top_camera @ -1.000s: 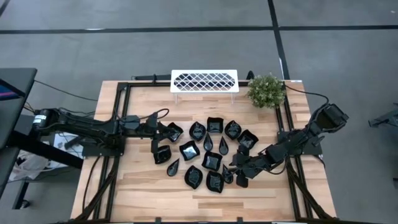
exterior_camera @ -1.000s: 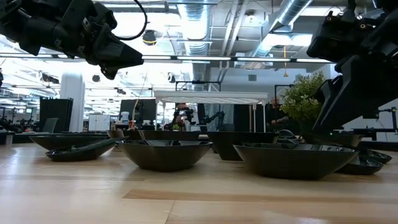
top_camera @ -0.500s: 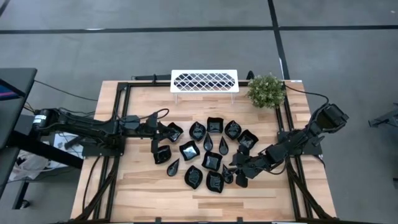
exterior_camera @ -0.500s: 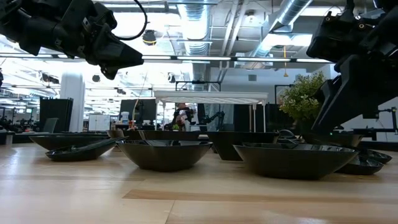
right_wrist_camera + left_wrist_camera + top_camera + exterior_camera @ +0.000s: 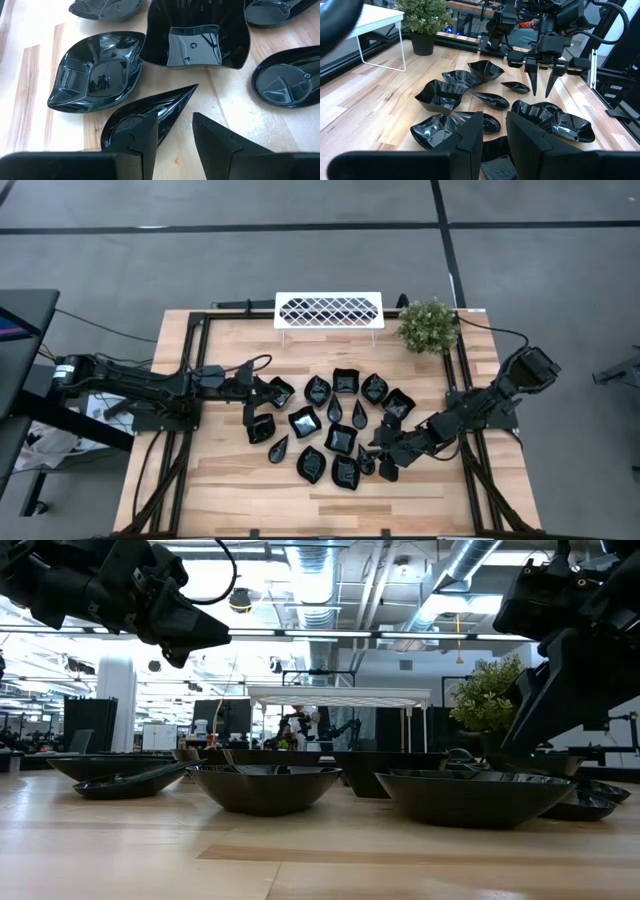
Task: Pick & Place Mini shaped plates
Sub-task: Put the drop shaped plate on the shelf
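Several glossy black mini plates (image 5: 330,425) rest on their bases in a cluster at the middle of the wooden table. My left gripper (image 5: 258,402) hangs open above the cluster's left side (image 5: 495,117), well off the table in the low view (image 5: 195,635). My right gripper (image 5: 375,452) is open and points down at the cluster's near right side (image 5: 542,94). In the right wrist view, one finger stands over the rim of a teardrop plate (image 5: 140,112) and the other over bare wood. A leaf plate (image 5: 95,72) and a square plate (image 5: 195,35) lie just beyond.
A white lattice rack (image 5: 328,310) stands at the table's far edge, with a green potted plant (image 5: 428,325) at the far right corner. Black frame rails (image 5: 465,395) run along the table's sides. Bare wood lies along the near edge (image 5: 300,505).
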